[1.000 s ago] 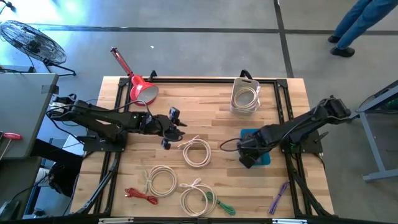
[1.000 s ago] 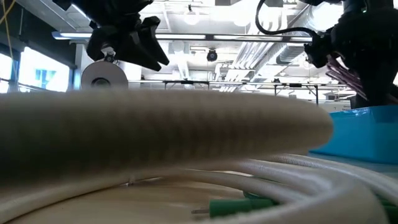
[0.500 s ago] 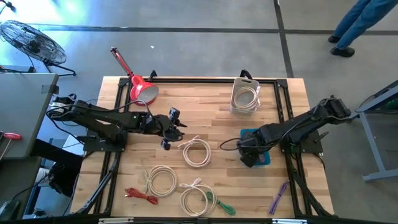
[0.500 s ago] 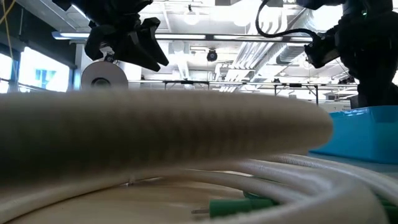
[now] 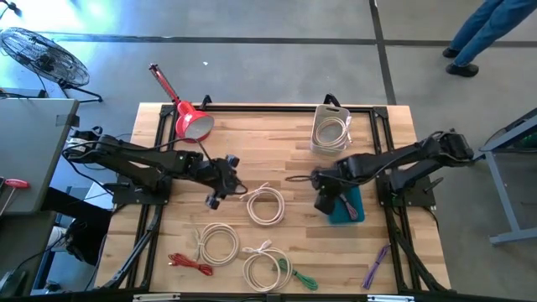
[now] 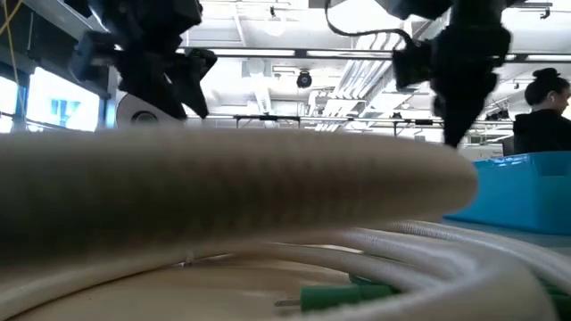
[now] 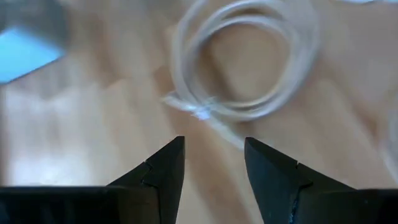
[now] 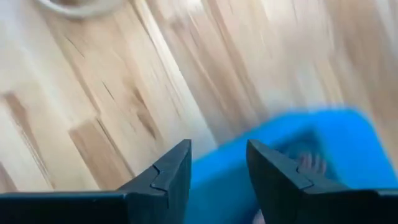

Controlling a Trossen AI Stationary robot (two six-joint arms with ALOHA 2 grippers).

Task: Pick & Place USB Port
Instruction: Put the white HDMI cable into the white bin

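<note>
A white coiled USB cable lies flat on the wooden table; its loop shows ahead of my left fingers in the left wrist view. My left gripper hovers just left of the coil, open, holding nothing. My right gripper is open and empty at the left edge of the blue bin. Something pinkish lies inside the bin. Both grippers hang above the table in the low view, the left and the right.
More white coils lie near the front edge, with a red cable, a green cable and a purple cable. A white basket holding a cable and a red scoop sit at the far side.
My right gripper has lifted off the blue bin and swung toward the table's left, out over the bin's left edge. My left gripper has dropped slightly and moved toward the near edge, turning to face the white coil. The pinkish cable it held has gone down into the bin; the other cables have stayed where they were.
</note>
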